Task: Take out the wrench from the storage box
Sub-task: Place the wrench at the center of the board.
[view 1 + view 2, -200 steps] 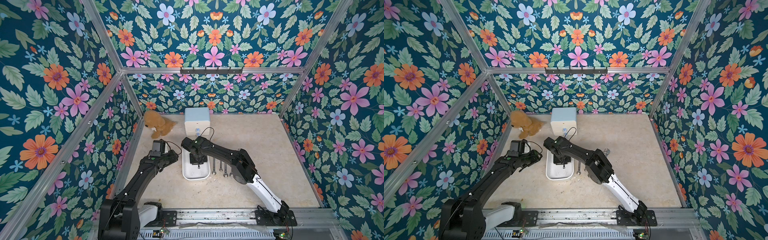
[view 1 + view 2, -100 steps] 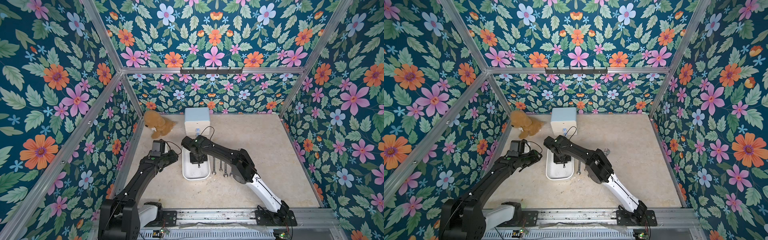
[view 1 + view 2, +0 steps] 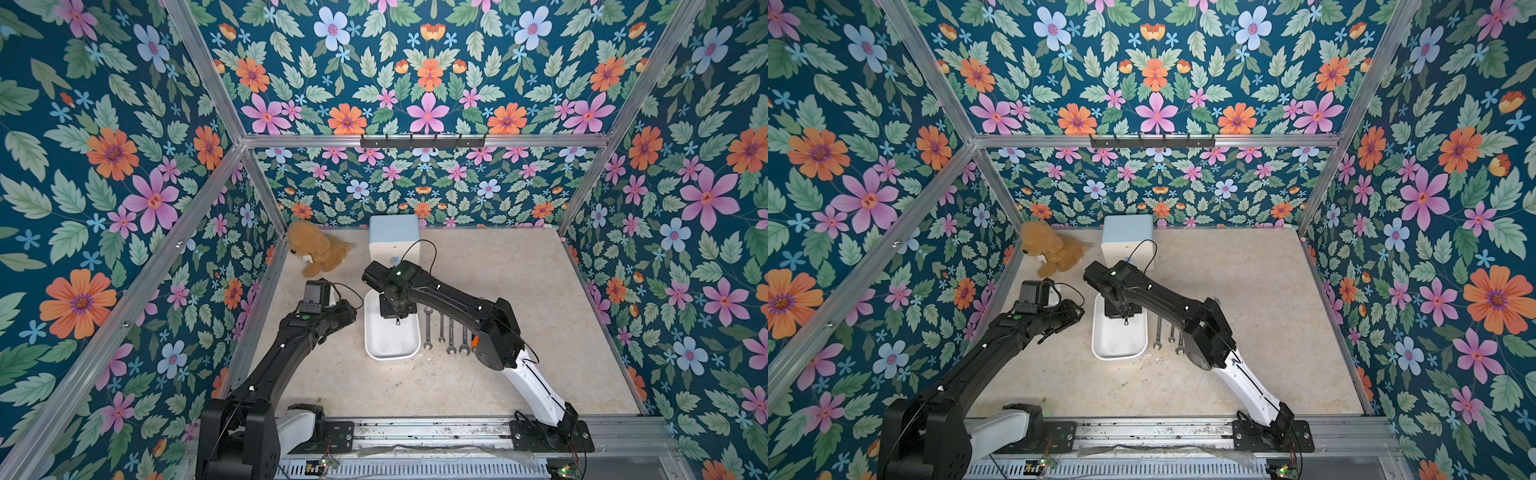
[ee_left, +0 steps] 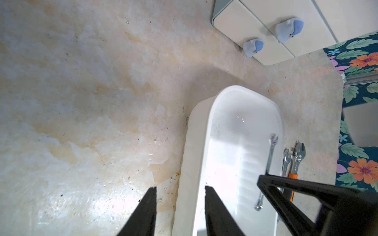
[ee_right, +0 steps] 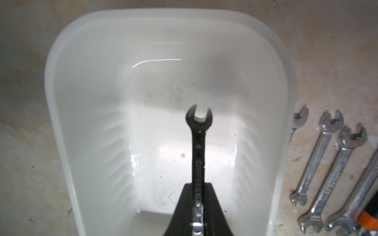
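Observation:
The white storage box (image 3: 390,343) (image 3: 1119,345) lies in the middle of the table. My left gripper (image 4: 180,188) (image 3: 358,311) hangs just left of the box, part open and empty. My right gripper (image 5: 198,185) (image 3: 397,309) (image 3: 1121,309) hangs over the box's far half, shut on a slim steel wrench (image 5: 199,143) (image 4: 268,163). The wrench is held about level over the box's bare floor (image 5: 153,98), clear of it. No other wrench shows inside the box.
Several steel wrenches (image 3: 446,332) (image 5: 321,155) lie in a row on the table just right of the box, with an orange-handled adjustable one (image 4: 298,155). A white two-drawer cabinet (image 3: 394,237) and a teddy bear (image 3: 318,253) stand at the back.

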{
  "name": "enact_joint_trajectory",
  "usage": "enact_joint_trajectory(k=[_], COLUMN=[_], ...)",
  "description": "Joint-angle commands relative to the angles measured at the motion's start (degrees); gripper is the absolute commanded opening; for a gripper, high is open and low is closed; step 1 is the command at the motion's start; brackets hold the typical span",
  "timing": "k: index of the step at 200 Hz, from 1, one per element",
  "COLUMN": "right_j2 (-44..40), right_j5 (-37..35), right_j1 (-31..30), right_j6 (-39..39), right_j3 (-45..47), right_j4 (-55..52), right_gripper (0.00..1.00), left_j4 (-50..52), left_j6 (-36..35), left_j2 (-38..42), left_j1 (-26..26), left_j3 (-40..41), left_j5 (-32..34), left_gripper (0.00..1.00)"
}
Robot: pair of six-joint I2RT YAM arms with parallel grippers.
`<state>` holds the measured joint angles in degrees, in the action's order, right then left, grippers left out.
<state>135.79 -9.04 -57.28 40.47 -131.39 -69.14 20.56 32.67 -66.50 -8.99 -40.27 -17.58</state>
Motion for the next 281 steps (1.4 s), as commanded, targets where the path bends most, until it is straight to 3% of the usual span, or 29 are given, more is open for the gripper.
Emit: enact_joint_trajectory(k=[1, 58, 97, 173, 204, 231, 236, 253, 266, 281], right_j2=[-4.48, -21.72, -25.16, -19.14, -21.15, -26.36, -27.73, -34.44, -42.05, -52.23], right_j5=[-2.69, -4.18, 0.01, 2.76, 0.16, -4.13, -5.65, -12.73, -23.82, -36.17], right_j1=[-0.04, 0.30, 2.85, 5.86, 6.23, 6.22, 6.26, 6.20, 6.30, 7.62], right_j6=[0.58, 4.38, 5.55, 3.00, 1.87, -0.66, -1.54, -5.94, -10.97, -22.37], right_j3=[4.07, 27.96, 42.49, 46.74, 47.50, 47.32, 47.34, 49.19, 56.34, 71.03], right_j4=[-0.67, 5.23, 16.36, 25.52, 23.82, 22.92, 23.14, 24.57, 30.24, 46.77], right_gripper=[0.10, 0.12, 0.12, 0.13, 0.27, 0.46, 0.47, 0.50, 0.57, 0.68], left_j4=[-0.05, -0.56, -0.91, -1.78, -3.21, -6.26, -7.59, -13.27, -17.08, -35.03], left_j6=[-0.49, -0.23, -0.06, 0.74, -0.22, -2.58, -2.85, -3.49, -0.03, -6.95], left_j2=[0.15, 0.06, -0.47, 0.18, 1.28, 5.11, 5.90, 8.51, 8.94, 10.07], left_j1=[0.12, 0.12, 0.13, 0.20, 0.12, 0.08, 0.07, 0.12, 0.12, -0.13], left_j3=[-0.08, 0.00, -0.20, 0.51, 0.29, 0.38, 0.65, 2.61, 5.37, 15.36], left_j5=[0.93, 1.09, 1.28, 3.15, 6.07, 13.70, 16.22, 29.73, 41.74, 46.05], left_gripper=[0.43, 0.43, 0.44, 0.46, 0.63, 0.88, 0.99, 1.00, 1.00, 1.00])
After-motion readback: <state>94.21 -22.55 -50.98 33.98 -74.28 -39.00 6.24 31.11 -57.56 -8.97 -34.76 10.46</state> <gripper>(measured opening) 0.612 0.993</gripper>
